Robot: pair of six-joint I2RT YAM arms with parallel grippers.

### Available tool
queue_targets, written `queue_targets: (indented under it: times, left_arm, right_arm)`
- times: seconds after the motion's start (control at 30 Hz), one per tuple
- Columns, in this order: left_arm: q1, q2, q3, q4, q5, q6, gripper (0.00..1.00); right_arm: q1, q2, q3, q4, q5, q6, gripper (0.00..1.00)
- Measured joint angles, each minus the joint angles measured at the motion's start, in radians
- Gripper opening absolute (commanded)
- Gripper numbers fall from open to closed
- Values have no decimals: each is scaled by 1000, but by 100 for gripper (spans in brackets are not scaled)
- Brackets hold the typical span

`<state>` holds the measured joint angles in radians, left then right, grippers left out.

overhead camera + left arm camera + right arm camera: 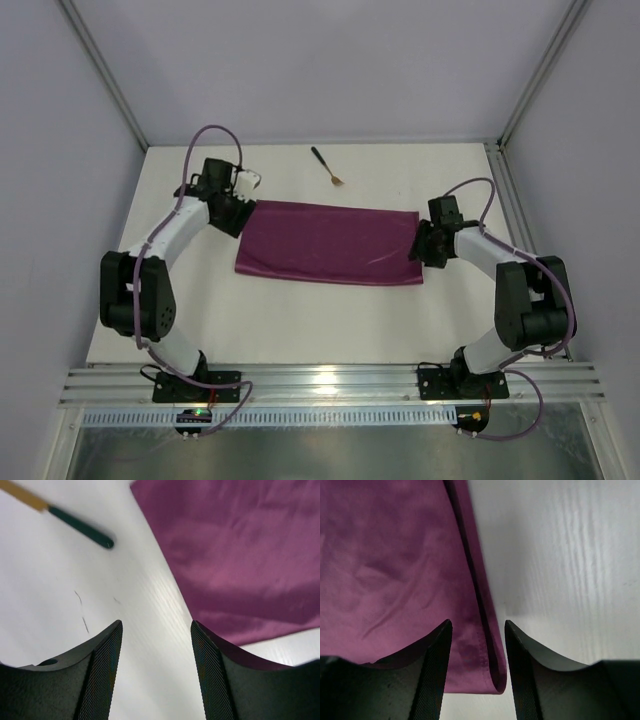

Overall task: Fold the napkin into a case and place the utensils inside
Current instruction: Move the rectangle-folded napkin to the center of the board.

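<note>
Across the middle of the white counter (300,320) the napkin (325,243) lies folded into a broad flat band, its long axis running left to right. It is soft magenta-purple cloth, plain, with shallow creases and a hem doubled along its right end. Beyond it, well apart on the far side, the fork (327,167) lies slantwise, thin black handle toward the far left, gold head toward the cloth. The left claw (156,625) sits at the band's far left corner, released. Bare counter shows between its dark cross-hatched fingers (105,670), and one of them stands in front of the cloth's edge. Ahead of it a blurred black handle (80,527) joins a gold stretch; which utensil it is, I cannot tell. The right claw (477,622) is released too, straddling the napkin's right end, one finger over cloth, the other over counter.
</note>
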<state>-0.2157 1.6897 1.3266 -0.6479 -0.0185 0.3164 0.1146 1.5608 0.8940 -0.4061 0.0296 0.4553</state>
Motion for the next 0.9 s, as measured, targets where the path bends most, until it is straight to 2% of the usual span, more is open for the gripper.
queue_targets:
  times: [0.07, 0.13, 0.17, 0.23, 0.4, 0.63, 0.77, 0.9]
  left_arm:
    - [26, -39, -60, -20, 18, 0, 60]
    - [54, -47, -113, -43, 48, -1, 60]
    - [64, -47, -135, -50, 62, -2, 59]
    - [78, -47, -174, -78, 96, -3, 59]
    - [80, -49, -219, -106, 196, -3, 59]
    - [80, -48, -238, -93, 259, -30, 54]
    - [79, -11, -237, -72, 280, -52, 42]
    - [72, 47, -237, -63, 296, -57, 33]
  right_arm:
    - [22, -12, -41, -8, -23, 5, 50]
    - [38, -13, -66, -6, -36, 11, 44]
    - [40, -16, -69, 0, -40, 16, 34]
    - [40, -17, -79, 7, -40, 22, 23]
    - [39, -72, -140, 18, -23, 41, 4]
    - [39, -183, -231, -13, 5, 60, 4]
    - [39, -218, -257, -26, 10, 71, 4]
    - [39, -220, -258, -30, 10, 71, 11]
